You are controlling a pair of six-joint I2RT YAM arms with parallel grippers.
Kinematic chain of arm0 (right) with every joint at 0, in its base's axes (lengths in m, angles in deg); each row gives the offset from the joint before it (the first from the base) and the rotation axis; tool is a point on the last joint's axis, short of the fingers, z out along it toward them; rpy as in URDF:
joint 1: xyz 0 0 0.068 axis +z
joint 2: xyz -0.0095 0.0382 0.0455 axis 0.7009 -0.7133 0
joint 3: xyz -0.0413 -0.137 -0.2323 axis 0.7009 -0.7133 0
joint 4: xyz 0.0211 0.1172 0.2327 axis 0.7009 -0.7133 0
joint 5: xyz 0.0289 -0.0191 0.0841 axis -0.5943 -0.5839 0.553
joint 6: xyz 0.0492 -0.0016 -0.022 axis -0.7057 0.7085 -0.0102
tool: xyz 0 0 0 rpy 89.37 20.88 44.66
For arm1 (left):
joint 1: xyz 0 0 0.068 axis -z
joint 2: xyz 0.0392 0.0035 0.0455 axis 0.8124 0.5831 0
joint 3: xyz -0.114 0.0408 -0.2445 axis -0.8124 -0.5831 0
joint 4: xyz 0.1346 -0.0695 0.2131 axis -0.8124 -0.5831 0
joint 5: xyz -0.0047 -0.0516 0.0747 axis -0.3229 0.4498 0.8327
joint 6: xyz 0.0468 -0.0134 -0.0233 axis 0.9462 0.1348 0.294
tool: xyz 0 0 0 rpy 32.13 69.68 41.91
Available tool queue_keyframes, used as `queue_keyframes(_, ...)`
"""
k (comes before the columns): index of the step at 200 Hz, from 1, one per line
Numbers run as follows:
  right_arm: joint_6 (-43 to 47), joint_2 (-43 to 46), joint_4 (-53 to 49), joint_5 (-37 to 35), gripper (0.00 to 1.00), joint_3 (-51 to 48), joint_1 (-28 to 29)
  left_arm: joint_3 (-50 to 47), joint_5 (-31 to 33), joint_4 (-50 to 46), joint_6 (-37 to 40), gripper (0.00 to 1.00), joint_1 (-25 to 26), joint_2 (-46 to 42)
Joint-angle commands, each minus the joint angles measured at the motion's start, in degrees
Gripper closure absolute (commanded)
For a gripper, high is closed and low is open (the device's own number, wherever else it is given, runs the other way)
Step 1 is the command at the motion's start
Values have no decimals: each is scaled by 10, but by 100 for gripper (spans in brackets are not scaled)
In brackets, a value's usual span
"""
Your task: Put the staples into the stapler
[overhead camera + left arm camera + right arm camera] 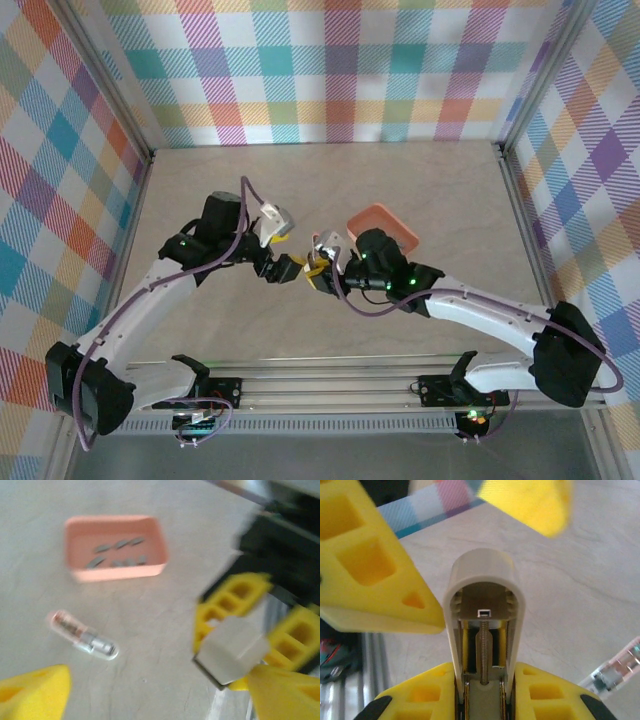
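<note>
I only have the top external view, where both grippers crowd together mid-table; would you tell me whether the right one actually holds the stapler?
Observer: Yes. In the right wrist view the right gripper is closed on the stapler, which is opened up so that the spring inside shows.
Operator: Thank you. And how does the left gripper stand?
Observer: The left gripper is open, its fingers wide apart and gripping nothing.
Operator: Is there anything in the tray?
Observer: Yes, several grey staples lie loose in the orange tray.
</note>
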Motion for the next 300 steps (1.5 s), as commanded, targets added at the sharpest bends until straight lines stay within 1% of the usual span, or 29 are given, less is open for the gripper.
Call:
queue_keyframes(1,-137,-16,-5,-148,86,15,40,-15,192,49,-199,0,-21,-26)
queue_keyframes(16,-175,-55,-25,-210,85,44,68,-30,255,45,-247,0,-41,-36)
queue_keyframes(26,-209,-86,-42,-256,87,70,88,-47,299,44,-287,0,-57,-42)
queue_keyframes(37,-262,-126,-67,-301,88,102,101,-63,342,36,-335,0,-79,-47)
queue_keyframes(45,-318,-155,-99,-332,88,131,106,-73,364,27,-370,0,-95,-50)
queue_keyframes(52,-365,-184,-129,-349,87,160,106,-82,369,21,-395,0,-111,-52)
queue_keyframes(59,-394,-208,-149,-363,88,182,107,-89,372,16,-417,0,-125,-53)
queue_keyframes(71,-422,-246,-169,-386,88,213,107,-104,370,14,-446,0,-145,-58)
queue_keyframes(90,-456,-307,-208,-424,89,267,106,-124,370,21,-467,0,-163,-65)
queue_keyframes(106,-465,-350,-224,-436,89,304,104,-127,377,21,-468,0,-166,-64)
queue_keyframes(139,-489,-421,-251,-435,91,365,91,-128,393,15,-461,0,-166,-64)
queue_keyframes(177,-500,-488,-277,-439,92,429,81,-135,418,11,-458,0,-149,-60)
queue_keyframes(204,-508,-509,-294,-450,92,452,73,-140,435,12,-461,0,-140,-55)
queue_keyframes(238,-502,-529,-295,-449,91,469,64,-143,439,17,-459,0,-131,-51)
queue_keyframes(300,-499,-563,-305,-451,86,499,57,-144,444,22,-454,0,-121,-46)
